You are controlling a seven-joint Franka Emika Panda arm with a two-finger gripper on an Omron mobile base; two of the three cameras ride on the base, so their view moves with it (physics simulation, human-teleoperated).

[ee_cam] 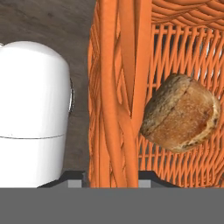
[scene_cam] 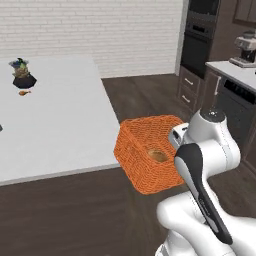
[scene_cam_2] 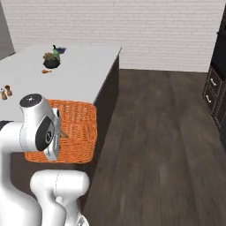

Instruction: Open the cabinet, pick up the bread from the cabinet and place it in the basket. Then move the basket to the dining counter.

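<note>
The orange woven basket [scene_cam: 145,150] hangs tilted off the floor at the near right corner of the white dining counter [scene_cam: 60,125]. The right base view has the basket [scene_cam_2: 79,128] just in front of the dining counter's [scene_cam_2: 79,70] end. My gripper [ee_cam: 113,177] is shut on the basket's side wall [ee_cam: 116,87], which runs up between the fingertips. Inside the basket lies the bread [ee_cam: 181,113], a rounded golden-brown roll resting against the mesh. A bit of the bread [scene_cam: 159,156] peeks out beside my wrist. The cabinet is out of view.
A small plant in a black pot [scene_cam: 22,77] stands on the counter's far side, and two small shakers [scene_cam_2: 5,92] stand near its middle. A dark oven stack [scene_cam: 200,35], drawers [scene_cam: 189,87] and a coffee machine [scene_cam: 245,50] line the right wall. Dark wooden floor [scene_cam_2: 159,132] lies open to the right.
</note>
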